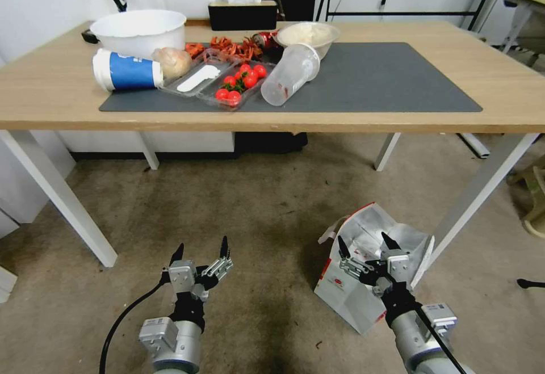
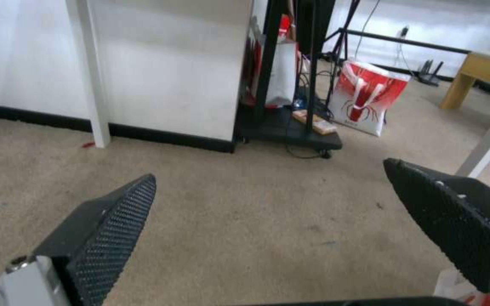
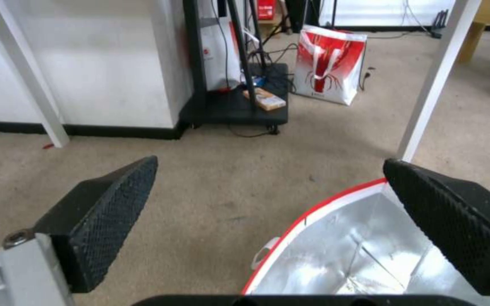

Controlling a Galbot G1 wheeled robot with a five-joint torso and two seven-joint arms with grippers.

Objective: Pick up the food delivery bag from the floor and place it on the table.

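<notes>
While the food delivery bag (image 1: 352, 289) stands open-mouthed on the floor (image 1: 255, 215), just off the table's (image 1: 397, 118) front right leg, my right gripper (image 1: 365, 244) hangs over the left side of its mouth, fingers spread wide and gripping nothing. Right wrist view: foil lining and red rim below, one finger (image 3: 455, 221) over the inside, the other over bare floor. Judgement: close to the left wall so I can pinch the rim or a white handle (image 3: 262, 253). Bag leans slightly and looks crumpled; soft paper, may fold under a pinch.

My left gripper (image 1: 201, 247) waits over bare floor, well apart from the bag, fingers likewise parted, empty.

Tabletop: left half crowded along the grey mat (image 1: 397, 84) with a tomato tray (image 1: 238, 84), a tipped clear cup (image 1: 290, 73) and bowls (image 1: 139, 30). Right half of the mat is bare, likely landing spot.
</notes>
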